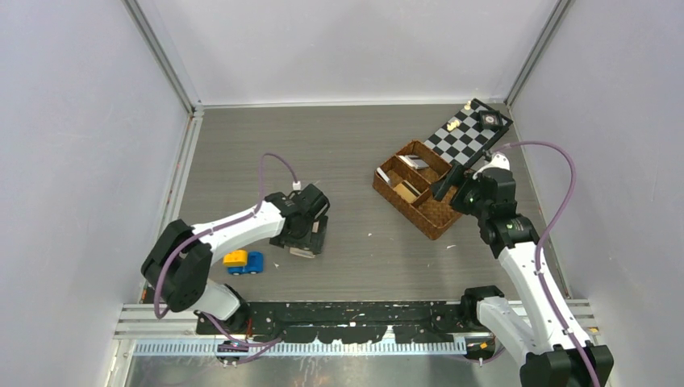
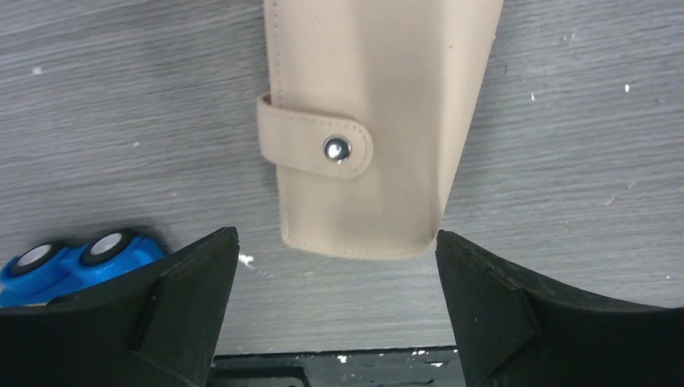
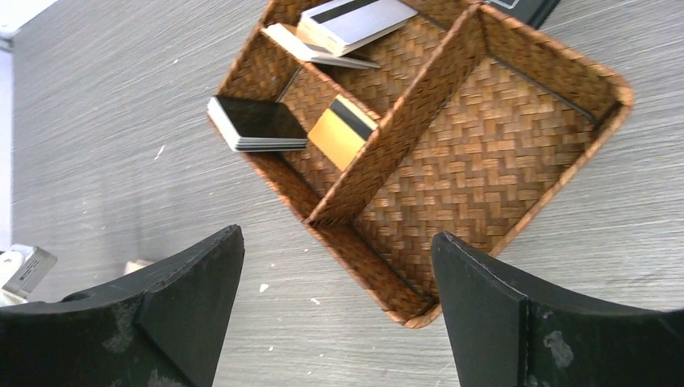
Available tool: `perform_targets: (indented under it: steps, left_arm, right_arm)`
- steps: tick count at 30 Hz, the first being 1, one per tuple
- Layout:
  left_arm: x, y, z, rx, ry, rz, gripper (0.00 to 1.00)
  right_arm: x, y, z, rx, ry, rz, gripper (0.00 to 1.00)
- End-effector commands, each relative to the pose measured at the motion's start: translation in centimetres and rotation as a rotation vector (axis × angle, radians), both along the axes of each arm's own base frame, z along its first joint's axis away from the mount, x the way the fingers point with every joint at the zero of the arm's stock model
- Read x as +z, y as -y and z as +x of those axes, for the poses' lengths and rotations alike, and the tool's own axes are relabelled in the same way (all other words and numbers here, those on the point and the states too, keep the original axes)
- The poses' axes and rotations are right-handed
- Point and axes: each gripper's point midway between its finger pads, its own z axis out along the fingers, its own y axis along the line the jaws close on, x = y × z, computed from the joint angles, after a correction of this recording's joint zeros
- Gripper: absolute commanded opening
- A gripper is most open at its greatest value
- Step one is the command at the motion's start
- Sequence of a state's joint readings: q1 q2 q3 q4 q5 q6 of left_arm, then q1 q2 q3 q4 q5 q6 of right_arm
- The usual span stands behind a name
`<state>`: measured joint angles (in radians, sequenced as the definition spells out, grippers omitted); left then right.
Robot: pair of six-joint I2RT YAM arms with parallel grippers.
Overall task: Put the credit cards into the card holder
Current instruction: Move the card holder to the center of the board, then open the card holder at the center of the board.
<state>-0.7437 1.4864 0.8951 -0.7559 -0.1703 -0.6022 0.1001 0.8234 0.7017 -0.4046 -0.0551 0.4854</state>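
Observation:
The card holder [image 2: 363,121], a beige wallet snapped closed, lies flat on the table. My left gripper [image 2: 336,234] is open just above it, and its wide jaws straddle the wallet's near end without gripping it. From above, the left gripper [image 1: 305,234] covers most of the card holder [image 1: 302,252]. The credit cards sit in the woven basket [image 3: 484,145]: a black stack [image 3: 258,121], a yellow-tan card [image 3: 343,129] and silver-grey cards [image 3: 355,20]. My right gripper [image 3: 337,234] hangs open and empty over the basket's right side.
A blue and yellow toy car [image 1: 243,261] sits just near-left of the left gripper, and its blue part [image 2: 72,258] shows past the left finger's outer side in the wrist view. A small chessboard [image 1: 468,129] lies behind the basket [image 1: 419,189]. A black rail [image 1: 355,310] runs along the near edge.

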Motion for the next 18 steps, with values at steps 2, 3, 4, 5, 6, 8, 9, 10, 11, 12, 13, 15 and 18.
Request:
perform_targets:
  steps: [2, 3, 4, 5, 6, 8, 9, 10, 11, 12, 13, 15, 18]
  left_arm:
    - [4.6, -0.6, 1.5, -0.044, 0.146, 0.061, 0.92]
    - [5.1, -0.2, 1.7, -0.058, 0.165, 0.055, 0.89]
    - [5.3, 0.3, 2.0, -0.073, 0.182, 0.043, 0.86]
    - [5.4, 0.8, 2.4, -0.091, 0.196, 0.030, 0.81]
    - [5.2, 1.4, 2.6, -0.114, 0.202, 0.019, 0.75]
    - [4.7, 2.2, 3.3, -0.136, 0.207, 0.007, 0.68]
    - [4.4, 2.6, 3.5, -0.147, 0.203, 0.006, 0.65]
    - [4.0, 2.8, 3.7, -0.155, 0.197, 0.016, 0.62]
    - [3.7, 2.9, 4.0, -0.160, 0.191, 0.028, 0.59]
    - [3.1, 2.9, 4.1, -0.167, 0.181, 0.043, 0.56]
    - [2.7, 3.0, 4.3, -0.174, 0.177, 0.050, 0.53]
    - [2.1, 3.2, 4.5, -0.179, 0.172, 0.059, 0.48]
    - [1.8, 3.1, 5.0, -0.168, 0.185, 0.078, 0.47]
  right_arm:
    - [3.1, -3.3, -0.5, 0.126, 0.032, 0.112, 0.86]
    - [3.2, -3.9, -0.7, 0.143, 0.024, 0.130, 0.85]
    - [3.1, -4.4, -0.8, 0.158, 0.017, 0.140, 0.84]
    - [3.0, -4.8, -0.9, 0.168, 0.013, 0.142, 0.84]
    - [2.8, -5.1, -1.0, 0.173, 0.007, 0.134, 0.83]
    - [2.2, -5.4, -1.1, 0.177, -0.015, 0.107, 0.83]
    - [1.9, -5.7, -1.2, 0.184, -0.026, 0.096, 0.82]
    - [1.7, -5.9, -1.2, 0.188, -0.037, 0.087, 0.81]
    - [1.4, -6.1, -1.2, 0.192, -0.048, 0.082, 0.80]
    - [1.2, -6.3, -1.2, 0.198, -0.058, 0.078, 0.80]
    - [1.0, -6.5, -1.1, 0.202, -0.063, 0.075, 0.79]
    - [0.8, -6.9, -1.1, 0.209, -0.069, 0.069, 0.79]
    - [0.7, -7.5, -0.9, 0.221, -0.069, 0.058, 0.79]
